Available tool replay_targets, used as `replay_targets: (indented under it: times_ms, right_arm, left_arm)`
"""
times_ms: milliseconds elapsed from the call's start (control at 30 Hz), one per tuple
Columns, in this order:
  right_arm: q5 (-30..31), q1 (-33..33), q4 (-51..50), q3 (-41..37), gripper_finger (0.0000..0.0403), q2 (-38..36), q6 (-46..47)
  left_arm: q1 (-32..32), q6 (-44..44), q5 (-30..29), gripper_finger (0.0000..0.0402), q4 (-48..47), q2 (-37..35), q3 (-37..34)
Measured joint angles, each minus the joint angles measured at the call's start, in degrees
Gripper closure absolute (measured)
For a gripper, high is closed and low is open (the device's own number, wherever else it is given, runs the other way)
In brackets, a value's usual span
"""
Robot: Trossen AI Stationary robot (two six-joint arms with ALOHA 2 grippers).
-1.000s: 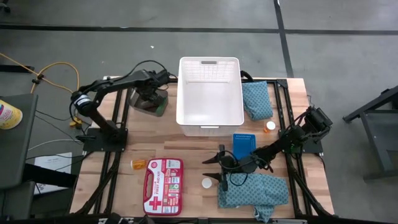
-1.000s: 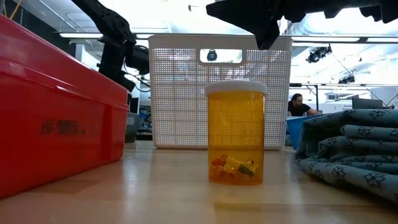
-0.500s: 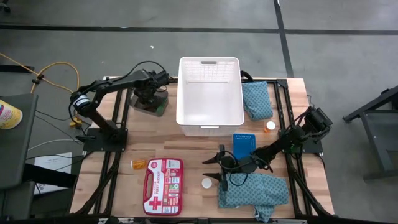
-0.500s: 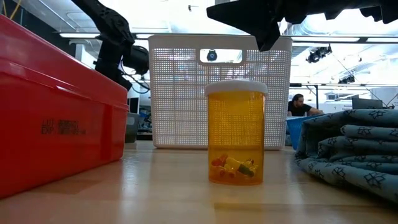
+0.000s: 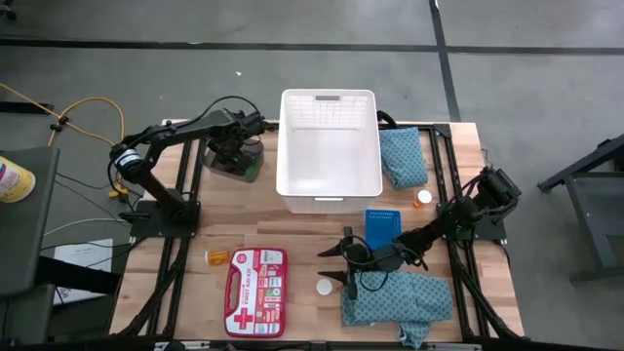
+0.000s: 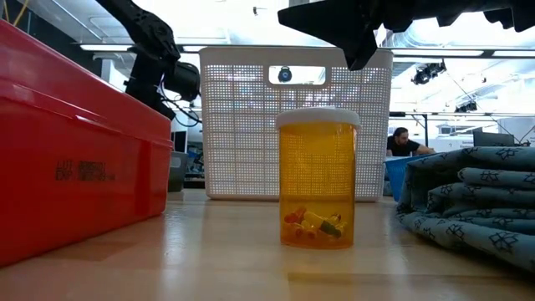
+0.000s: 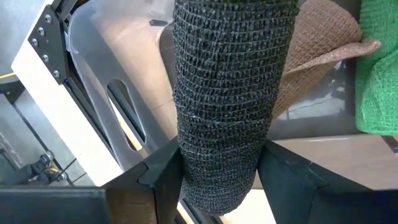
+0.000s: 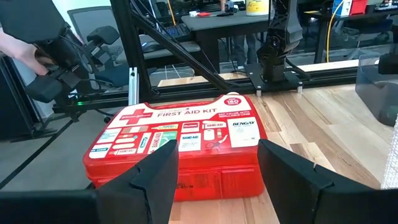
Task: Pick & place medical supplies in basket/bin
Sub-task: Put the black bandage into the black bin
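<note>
Two arms in view. Left hand [image 5: 234, 148] sits over the grey bin [image 5: 234, 159] at 9 o'clock of the white basket [image 5: 329, 148]; the left wrist view shows a black roll [image 7: 227, 106] standing between its fingers [image 7: 163, 177], sides against both, so whether it is gripped or let go I cannot tell. Brown roll [image 7: 314, 59] and green piece [image 7: 378, 74] lie in the bin just behind the black one. Right hand [image 5: 343, 265] hangs at 6 o'clock of the basket, fingers apart, holding nothing, with the first aid kit [image 8: 177, 146] ahead of it on the worktop [image 5: 302, 222]. White cap [image 5: 324, 287] just beside that hand. Teal cloth [image 5: 402, 156] at 3 o'clock of the basket, touching its wall; second cloth [image 5: 400, 297] at 5 o'clock near the worktop edge. Blue tray [image 5: 383, 228] between them, and an orange bottle [image 5: 422, 198] at 4 o'clock.
</note>
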Motion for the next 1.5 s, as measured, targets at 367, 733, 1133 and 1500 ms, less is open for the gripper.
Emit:
replay_targets:
  times_ms: [367,733,1133,1500]
  right_arm:
    - [-0.22,0.00,0.00,0.00,0.0196,0.00,-0.07]
    - [-0.22,0.00,0.00,0.00,0.0196,0.00,0.01]
    - [-0.39,0.00,0.02,0.00,0.0196,0.00,0.05]
    - [-0.39,0.00,0.02,0.00,0.0196,0.00,0.07]
  left_arm:
    - [0.01,-0.15,0.02,0.0217,-1.07,0.00,0.00]
    - [0.00,0.04,1.86,0.0216,-1.17,-0.02,0.00]
    - [-0.01,0.06,1.07,0.0216,-1.22,-0.02,0.00]
    - [-0.02,1.55,1.07,0.0216,-2.09,-0.02,0.00]
